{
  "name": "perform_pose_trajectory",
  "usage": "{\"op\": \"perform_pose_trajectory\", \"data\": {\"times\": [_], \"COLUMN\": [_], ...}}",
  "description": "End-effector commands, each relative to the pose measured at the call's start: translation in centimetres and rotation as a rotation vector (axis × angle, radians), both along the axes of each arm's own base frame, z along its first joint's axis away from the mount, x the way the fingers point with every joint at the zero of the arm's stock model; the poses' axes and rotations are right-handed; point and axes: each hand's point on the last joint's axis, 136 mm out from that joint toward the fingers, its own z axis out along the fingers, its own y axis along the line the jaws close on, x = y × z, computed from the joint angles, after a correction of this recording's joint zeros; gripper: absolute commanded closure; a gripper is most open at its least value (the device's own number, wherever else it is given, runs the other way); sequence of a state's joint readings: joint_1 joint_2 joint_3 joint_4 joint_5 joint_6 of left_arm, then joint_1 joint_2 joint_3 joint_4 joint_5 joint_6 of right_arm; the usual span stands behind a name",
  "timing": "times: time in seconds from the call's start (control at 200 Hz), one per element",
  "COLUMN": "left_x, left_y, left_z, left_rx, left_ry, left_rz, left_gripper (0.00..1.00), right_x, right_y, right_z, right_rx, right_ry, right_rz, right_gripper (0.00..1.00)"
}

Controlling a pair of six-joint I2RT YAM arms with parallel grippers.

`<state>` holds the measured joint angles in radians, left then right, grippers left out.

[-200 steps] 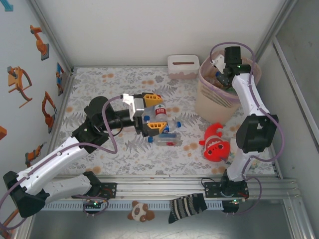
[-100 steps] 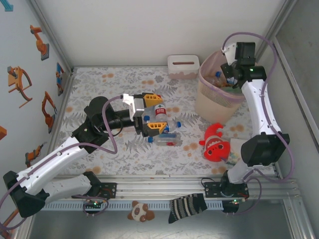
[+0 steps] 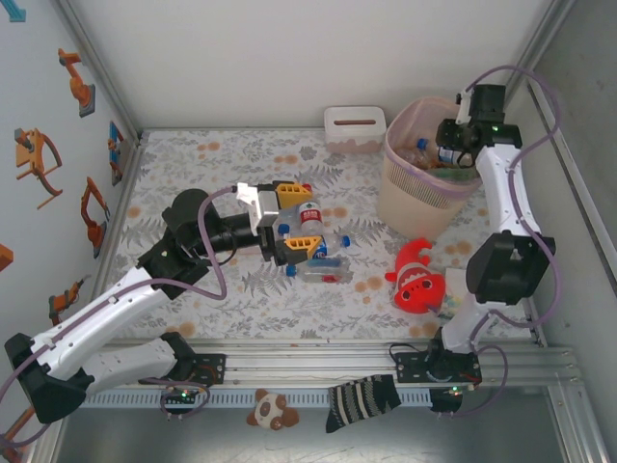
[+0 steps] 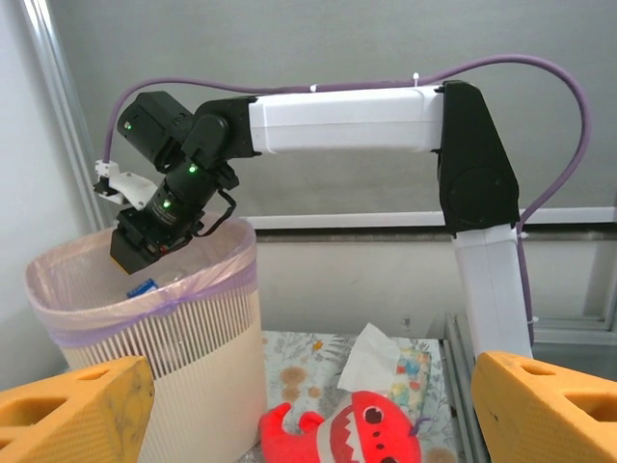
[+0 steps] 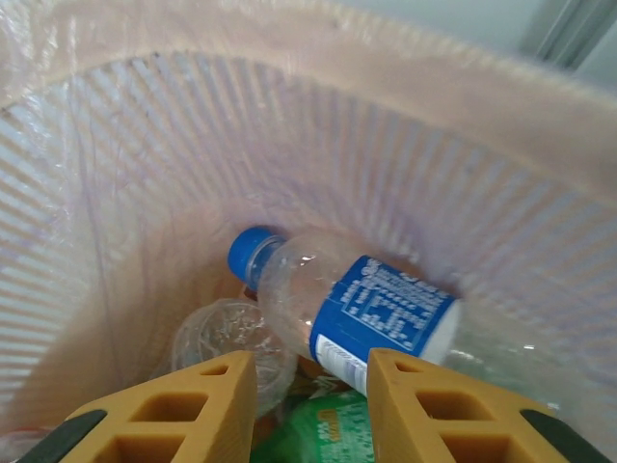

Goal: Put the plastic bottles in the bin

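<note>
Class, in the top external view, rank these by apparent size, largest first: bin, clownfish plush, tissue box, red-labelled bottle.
1. bin
2. clownfish plush and tissue box: too alike to separate
3. red-labelled bottle, clearly smallest

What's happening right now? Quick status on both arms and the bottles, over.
Left gripper open by bottles on table. Right gripper open above bin, blue-label bottle lying inside. Red plush toy beside bin, not blocking.

Floral table (image 3: 174, 164), bottles (image 3: 333, 272), bin (image 3: 405, 207), clownfish plush (image 3: 416, 280)
</note>
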<state>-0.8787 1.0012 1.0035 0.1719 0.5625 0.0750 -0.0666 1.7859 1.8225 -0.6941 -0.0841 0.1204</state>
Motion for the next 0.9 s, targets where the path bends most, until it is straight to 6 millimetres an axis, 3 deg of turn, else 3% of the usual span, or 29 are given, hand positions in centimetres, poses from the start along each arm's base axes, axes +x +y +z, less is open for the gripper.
{"op": "perform_pose_trajectory", "data": {"times": [0.0, 0.245, 0.396, 0.486, 0.651, 0.896], "left_x": [0.4, 2.4, 4.2, 5.5, 8.5, 12.2], "left_y": [0.3, 0.5, 0.6, 0.9, 2.2, 4.7], "left_z": [-0.7, -2.0, -3.5, -4.5, -7.3, -11.6], "left_rx": [0.022, 0.063, 0.123, 0.173, 0.296, 0.426], "left_ry": [0.006, 0.043, 0.089, 0.128, 0.211, 0.33], "left_rz": [0.042, 0.147, 0.237, 0.311, 0.46, 0.606], "left_gripper": [0.15, 0.16, 0.16, 0.16, 0.17, 0.17], "right_x": [0.7, 1.0, 0.7, 0.5, -0.6, -3.7], "right_y": [0.7, -0.3, -0.3, -0.2, 0.4, 1.8], "right_z": [-0.7, -5.7, -6.3, -4.9, -0.5, 5.7], "right_rx": [0.077, 0.034, 0.03, 0.028, 0.052, 0.124], "right_ry": [0.011, 0.115, 0.134, 0.111, 0.032, -0.091], "right_rz": [-0.02, -0.051, -0.048, -0.045, -0.029, 0.001], "right_gripper": [0.65, 0.65, 0.66, 0.66, 0.66, 0.65]}}
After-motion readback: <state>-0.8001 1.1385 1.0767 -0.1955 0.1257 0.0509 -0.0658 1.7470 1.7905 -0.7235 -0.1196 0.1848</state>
